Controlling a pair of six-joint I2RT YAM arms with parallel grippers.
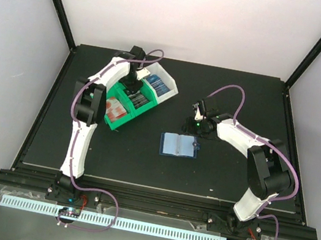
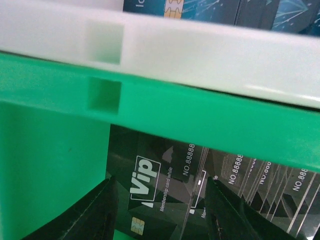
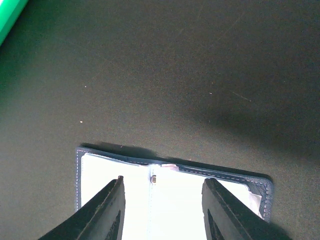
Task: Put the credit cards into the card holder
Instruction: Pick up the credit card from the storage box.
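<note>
Green and white plastic is filling most of what we are seeing from our left wrist: it is the wall of the bin [image 2: 200, 120]. Our left gripper [image 2: 165, 220] is hanging down in the green middle part of the bin. Its two jaws are standing apart, with nothing pinched between them. Dark cards [image 2: 165, 185] with "Vip" printed on them are lying under the gap, stacked and leaning on each other. Blue cards [image 2: 260, 10] are peeking over the white wall, in the next part of the bin. From above, we are also seeing red-and-white cards [image 1: 114, 109] sitting in the green end part, nearest our left arm.

The card holder [image 1: 178, 145] is lying open and flat on the black table [image 1: 140, 166], off to the right of the bin and apart from it. Its pale inside is facing up, and its dark blue edge is showing around it. Our right gripper [image 3: 162, 215] is hanging just beyond the far edge of the card holder, jaws apart, one on each side of the fold, holding nothing. The tips are not touching it.
</note>
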